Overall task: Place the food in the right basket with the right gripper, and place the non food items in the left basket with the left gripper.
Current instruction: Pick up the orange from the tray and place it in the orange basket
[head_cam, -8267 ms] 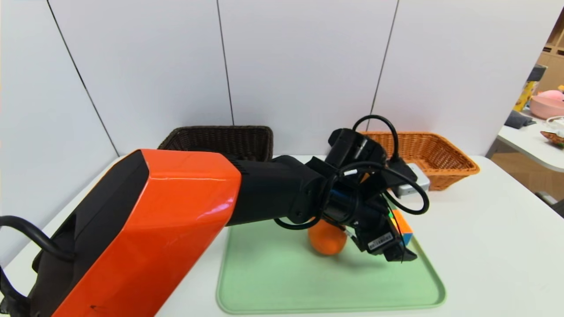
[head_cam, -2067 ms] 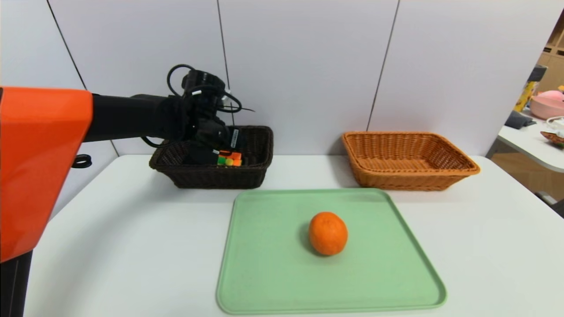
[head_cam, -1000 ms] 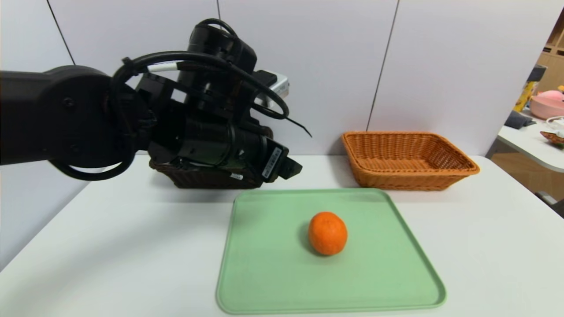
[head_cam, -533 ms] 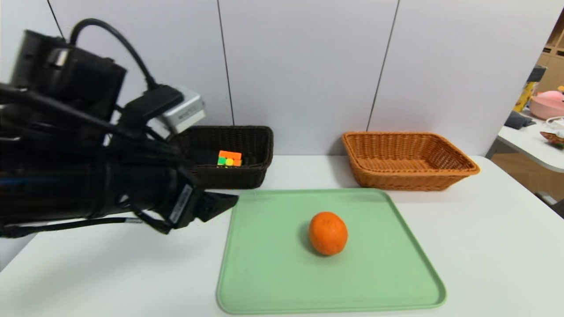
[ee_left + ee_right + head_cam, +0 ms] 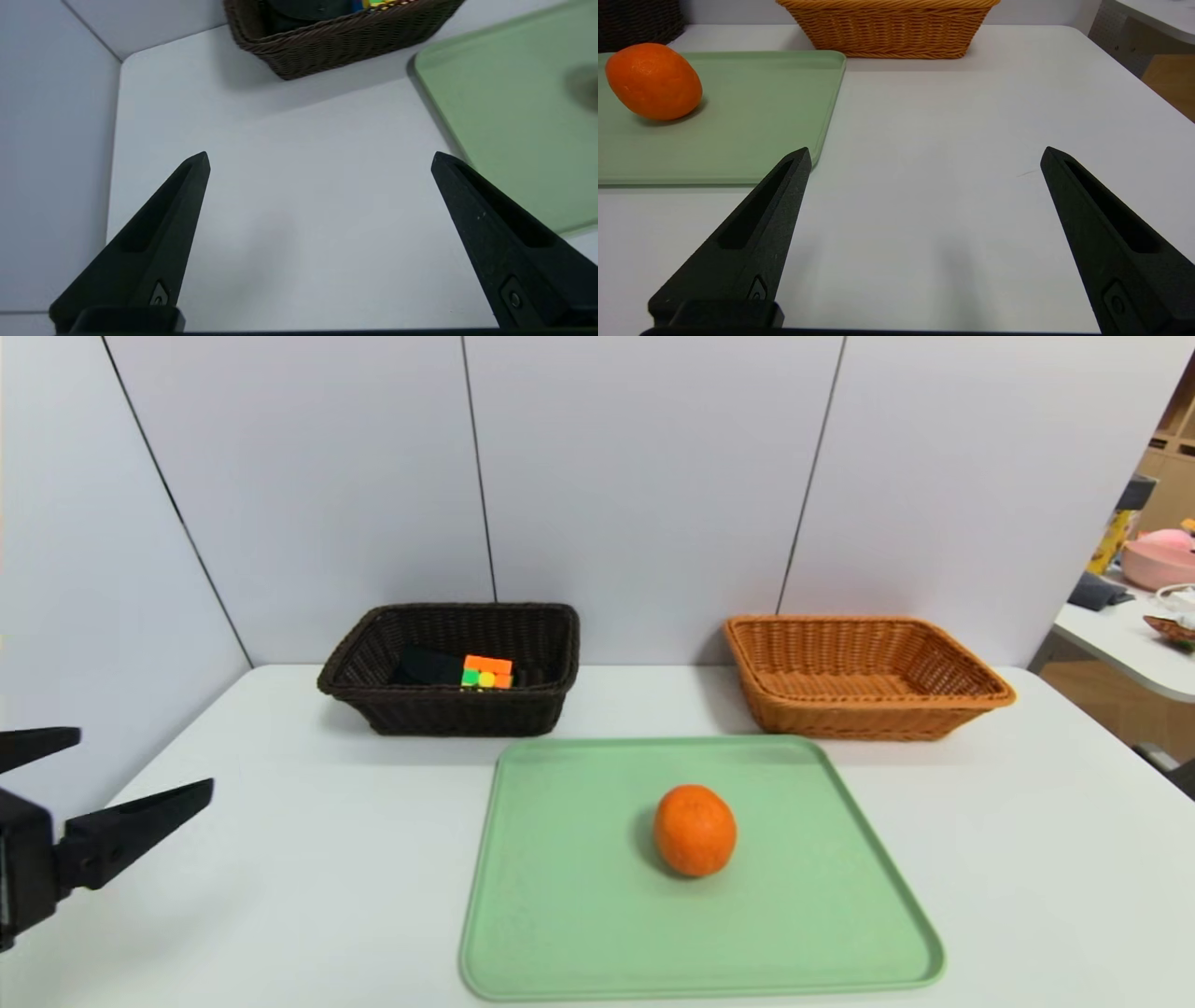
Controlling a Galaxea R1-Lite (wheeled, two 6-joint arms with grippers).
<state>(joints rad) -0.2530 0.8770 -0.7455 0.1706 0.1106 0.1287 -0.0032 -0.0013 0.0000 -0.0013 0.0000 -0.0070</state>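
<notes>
The orange fruit (image 5: pixel 695 830) (image 5: pixel 654 81) lies on the green tray (image 5: pixel 579 915). In the dark brown left basket (image 5: pixel 448 709) (image 5: pixel 345 42) lie the puzzle cube (image 5: pixel 486 672) and the black pouch (image 5: pixel 428 665). The orange-tan right basket (image 5: pixel 864 714) (image 5: pixel 887 32) holds nothing that I can see. My left gripper (image 5: pixel 140 761) (image 5: pixel 320 156) hangs open and empty at the table's left edge, well short of the dark basket. My right gripper (image 5: pixel 924 151) is open and empty over bare table to the right of the tray; the head view does not show it.
The white table (image 5: pixel 280 859) is bordered by grey wall panels behind and on the left. A second table (image 5: pixel 1130 644) with clutter stands off to the far right.
The left arm has drawn back from the dark basket towards the left edge of the table, leaving the cube in the basket. The orange fruit and the baskets have not moved.
</notes>
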